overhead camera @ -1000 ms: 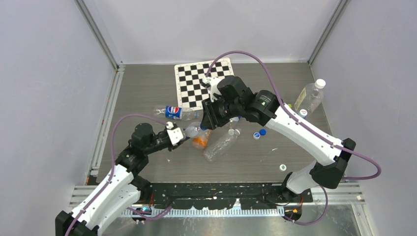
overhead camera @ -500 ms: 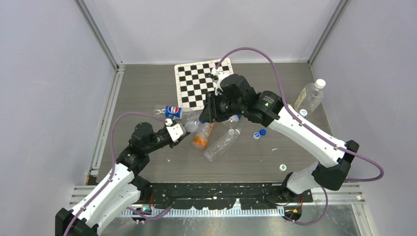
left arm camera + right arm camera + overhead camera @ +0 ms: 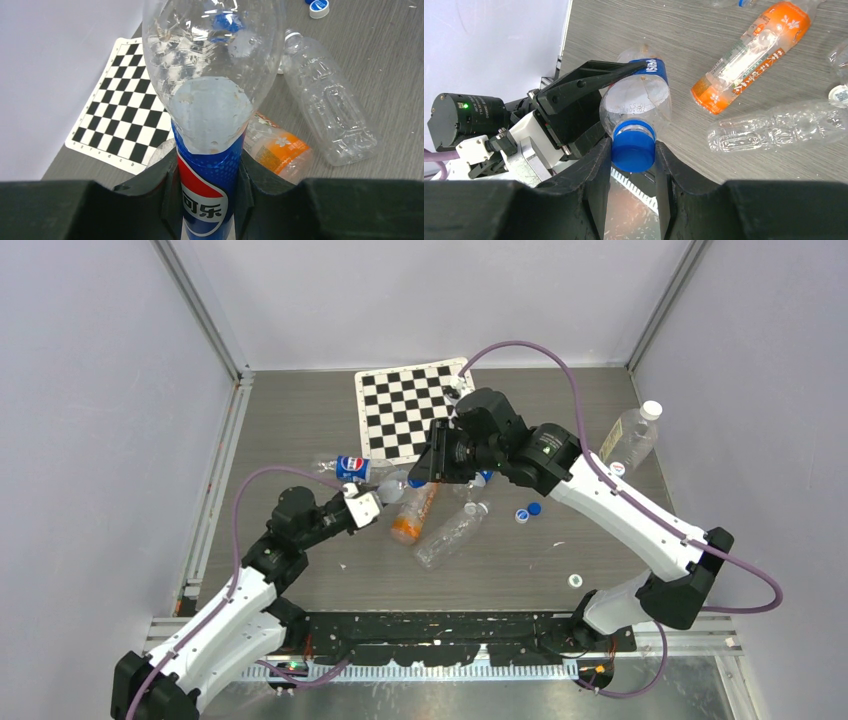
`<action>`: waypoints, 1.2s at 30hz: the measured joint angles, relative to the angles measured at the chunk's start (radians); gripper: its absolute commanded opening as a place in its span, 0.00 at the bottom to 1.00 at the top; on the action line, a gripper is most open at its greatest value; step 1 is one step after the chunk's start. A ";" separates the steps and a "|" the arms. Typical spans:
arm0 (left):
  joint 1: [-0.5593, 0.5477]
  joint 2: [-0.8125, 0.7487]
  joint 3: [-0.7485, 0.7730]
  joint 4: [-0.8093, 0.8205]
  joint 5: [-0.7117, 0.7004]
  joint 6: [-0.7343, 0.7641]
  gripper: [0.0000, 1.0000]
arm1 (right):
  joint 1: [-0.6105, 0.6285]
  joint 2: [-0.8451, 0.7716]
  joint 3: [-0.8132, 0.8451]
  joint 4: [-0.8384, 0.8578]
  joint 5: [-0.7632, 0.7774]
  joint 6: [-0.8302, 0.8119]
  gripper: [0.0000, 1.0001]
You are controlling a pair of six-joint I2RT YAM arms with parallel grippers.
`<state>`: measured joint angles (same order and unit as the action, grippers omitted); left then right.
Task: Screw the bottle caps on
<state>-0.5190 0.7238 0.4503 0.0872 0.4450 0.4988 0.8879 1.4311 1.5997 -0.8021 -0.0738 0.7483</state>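
Note:
My left gripper (image 3: 366, 506) (image 3: 209, 167) is shut on the blue label of a clear Pepsi bottle (image 3: 212, 90) (image 3: 639, 97) and holds it off the table, neck toward my right gripper. My right gripper (image 3: 420, 478) (image 3: 632, 165) is shut on the blue cap (image 3: 634, 150) that sits on this bottle's neck. The cap shows dimly through the bottle in the left wrist view (image 3: 226, 22). Loose caps lie on the table: a blue one (image 3: 535, 508), a white-rimmed one (image 3: 521, 515) and a white one (image 3: 575, 580).
A second Pepsi bottle (image 3: 350, 468) lies behind my left gripper. An orange-labelled bottle (image 3: 412, 512) (image 3: 751, 47) and a clear bottle (image 3: 450, 532) (image 3: 327, 112) lie under my right arm. A capped bottle (image 3: 630, 440) is at the right wall. A checkerboard (image 3: 400, 410) is at the back.
My right wrist has moved a little right and back while staying on the cap. My left gripper has moved slightly back with the bottle still in it.

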 measured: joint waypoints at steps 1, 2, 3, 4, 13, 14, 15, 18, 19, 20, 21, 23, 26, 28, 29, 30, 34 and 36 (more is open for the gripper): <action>0.000 0.000 0.000 0.003 -0.002 0.011 0.35 | -0.005 0.000 0.000 0.000 -0.009 0.004 0.06; 0.000 0.000 -0.003 0.012 -0.005 0.019 0.35 | -0.008 0.000 0.000 -0.001 -0.016 0.005 0.06; 0.000 0.000 -0.005 0.017 -0.005 0.027 0.35 | -0.012 0.000 0.000 -0.001 -0.026 0.004 0.06; 0.000 0.000 -0.009 0.027 -0.005 0.035 0.34 | -0.017 -0.002 -0.001 -0.002 -0.035 0.003 0.06; -0.013 -0.002 -0.025 0.052 0.001 0.087 0.35 | -0.034 -0.004 0.004 -0.048 -0.097 -0.055 0.06; -0.014 -0.002 -0.025 0.052 0.003 0.090 0.35 | -0.034 -0.002 0.010 -0.057 -0.101 -0.068 0.06; -0.017 -0.003 -0.025 0.052 0.004 0.092 0.34 | -0.034 0.000 0.015 -0.062 -0.101 -0.080 0.06; -0.024 -0.005 -0.026 0.053 0.001 0.092 0.34 | -0.034 0.006 0.032 -0.081 -0.103 -0.112 0.06; -0.027 -0.005 -0.027 0.054 -0.001 0.089 0.34 | -0.034 0.008 0.035 -0.085 -0.102 -0.116 0.06; -0.029 -0.005 -0.029 0.055 -0.004 0.086 0.34 | -0.033 0.009 0.035 -0.086 -0.102 -0.119 0.06; -0.032 -0.005 -0.032 0.058 -0.009 0.082 0.33 | -0.033 0.010 0.035 -0.087 -0.102 -0.119 0.06; -0.038 -0.005 -0.037 0.062 -0.019 0.072 0.33 | -0.033 0.013 0.035 -0.086 -0.102 -0.114 0.06; -0.051 -0.003 -0.040 0.066 -0.043 0.056 0.33 | -0.034 0.016 0.032 -0.081 -0.090 -0.089 0.06; -0.062 -0.001 -0.040 0.069 -0.067 0.051 0.33 | -0.035 0.015 0.027 -0.074 -0.077 -0.055 0.06; -0.064 -0.001 -0.040 0.069 -0.078 0.050 0.33 | -0.035 0.015 0.021 -0.068 -0.069 -0.035 0.06; -0.066 -0.001 -0.040 0.069 -0.090 0.050 0.33 | -0.035 0.015 0.015 -0.058 -0.061 -0.014 0.06; -0.068 0.003 -0.042 0.068 -0.126 0.050 0.33 | -0.040 0.012 -0.011 -0.027 -0.038 0.066 0.05; -0.069 0.003 -0.042 0.069 -0.136 0.051 0.33 | -0.040 0.012 -0.014 -0.022 -0.026 0.105 0.05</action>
<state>-0.5884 0.7273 0.4088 0.1558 0.3088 0.5495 0.8482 1.4433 1.5852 -0.8238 -0.0994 0.8536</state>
